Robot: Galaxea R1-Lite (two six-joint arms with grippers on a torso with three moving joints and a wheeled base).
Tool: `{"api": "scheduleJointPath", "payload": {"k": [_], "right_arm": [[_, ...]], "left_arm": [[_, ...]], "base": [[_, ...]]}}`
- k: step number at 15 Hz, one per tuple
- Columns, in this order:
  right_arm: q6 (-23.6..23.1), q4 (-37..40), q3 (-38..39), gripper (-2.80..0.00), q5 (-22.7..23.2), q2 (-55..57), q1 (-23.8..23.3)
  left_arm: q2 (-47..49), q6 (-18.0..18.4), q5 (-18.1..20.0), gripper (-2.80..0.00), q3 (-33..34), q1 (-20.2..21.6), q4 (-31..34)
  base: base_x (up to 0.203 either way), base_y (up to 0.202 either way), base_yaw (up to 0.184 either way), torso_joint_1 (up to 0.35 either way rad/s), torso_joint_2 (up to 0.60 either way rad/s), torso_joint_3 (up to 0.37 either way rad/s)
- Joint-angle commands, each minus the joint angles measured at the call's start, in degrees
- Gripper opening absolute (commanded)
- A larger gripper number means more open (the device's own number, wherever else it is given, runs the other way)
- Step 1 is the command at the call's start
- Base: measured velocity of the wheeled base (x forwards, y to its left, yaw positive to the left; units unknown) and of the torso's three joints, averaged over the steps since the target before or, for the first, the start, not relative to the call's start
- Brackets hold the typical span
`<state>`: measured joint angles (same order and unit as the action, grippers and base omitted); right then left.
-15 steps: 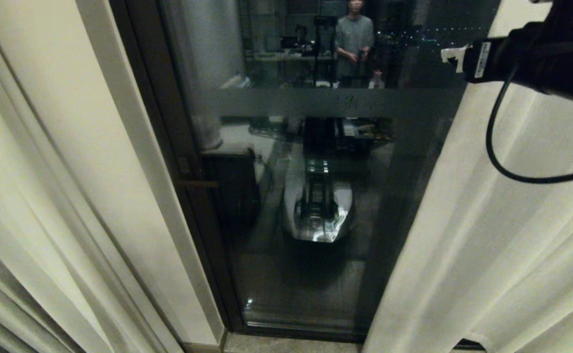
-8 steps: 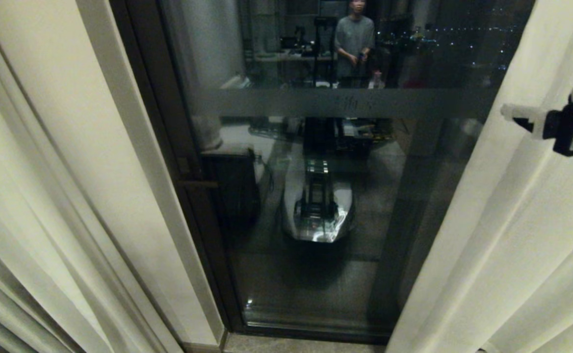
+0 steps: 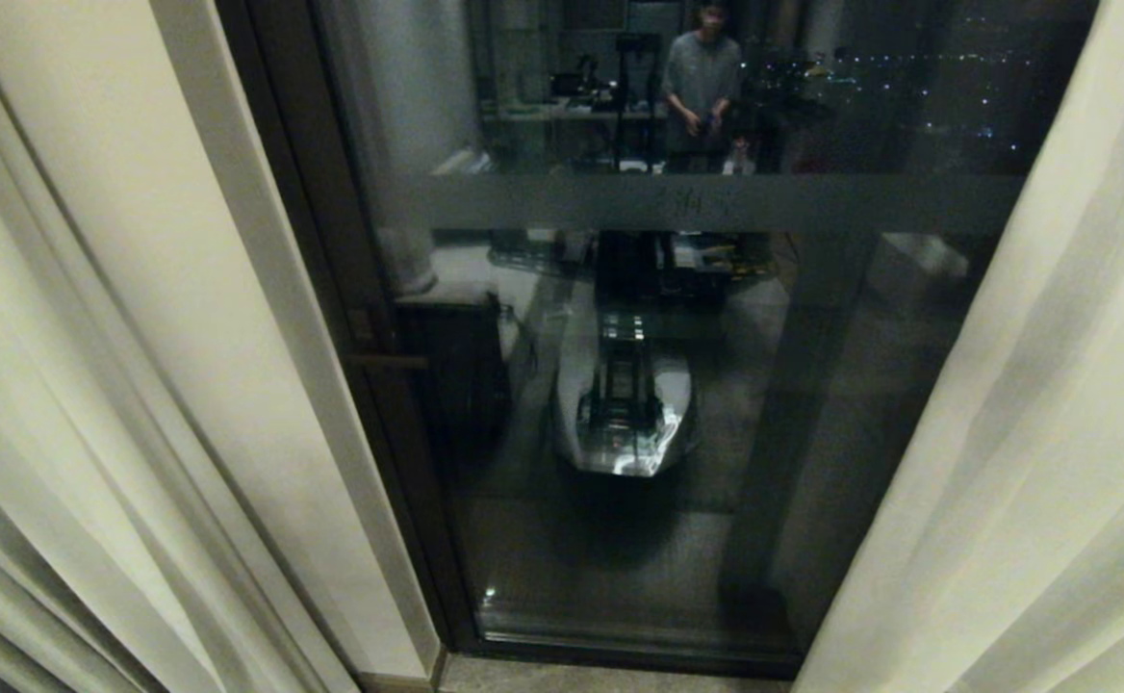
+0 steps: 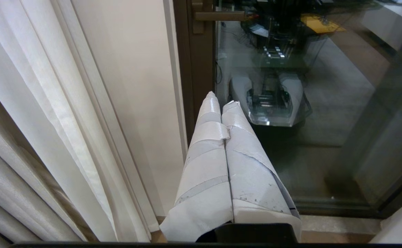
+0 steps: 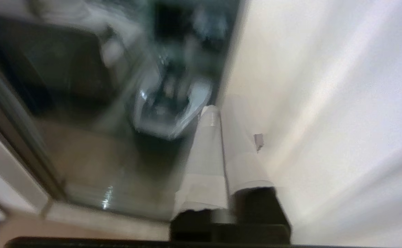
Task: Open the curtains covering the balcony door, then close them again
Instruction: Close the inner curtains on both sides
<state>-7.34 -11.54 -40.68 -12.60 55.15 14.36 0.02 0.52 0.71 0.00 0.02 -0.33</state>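
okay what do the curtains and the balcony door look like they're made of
Curtains: cloth, it seems, cream-white and matte, hanging in soft vertical folds. Balcony door: apparently glass, glossy enough to mirror the room, with a frosted band; its dark brown frame could be metal or wood.

Head view high, angled down at the balcony door (image 3: 639,385); both wrist views low and nearer, sharing its glass.

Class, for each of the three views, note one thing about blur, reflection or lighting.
Head view: dim; the balcony door glass mirrors the room, a standing person and the robot's base. Left wrist view: sharp and brighter, the left pincer crisp. Right wrist view: smeared by motion blur, the right curtain washed out.
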Motion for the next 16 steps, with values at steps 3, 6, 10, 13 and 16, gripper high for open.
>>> {"api": "scheduleJointPath", "payload": {"k": [3,6,10,13,16], "right_arm": [[2.03,3.89,14.65,-2.80,8.62,-13.24,-13.18],[2.00,4.18,26.98,-2.80,13.90,-24.72,-17.21],[1.69,2.28,38.09,-2.80,15.27,-37.34,-15.58],[1.34,5.12,40.42,-2.80,15.55,-44.98,-14.44],[1.08,11.01,40.57,-2.80,15.57,-52.45,-14.29]], "left_arm": [[-0.02,0.00,0.00,-2.80,0.00,0.01,-0.02],[-0.02,0.00,0.00,-2.80,0.00,-0.02,-0.02],[-0.02,0.00,0.00,-2.80,0.00,-0.02,-0.02],[-0.02,0.00,0.00,-2.80,0.00,0.06,-0.02],[-0.02,0.00,0.00,-2.80,0.00,0.06,-0.02]], "base": [[0.000,0.000,0.000,0.000,0.00,0.000],[0.000,0.000,0.000,0.000,0.00,0.000],[0.000,0.000,0.000,0.000,0.00,0.000],[0.000,0.000,0.000,0.000,0.00,0.000],[0.000,0.000,0.000,0.000,0.00,0.000]]}}
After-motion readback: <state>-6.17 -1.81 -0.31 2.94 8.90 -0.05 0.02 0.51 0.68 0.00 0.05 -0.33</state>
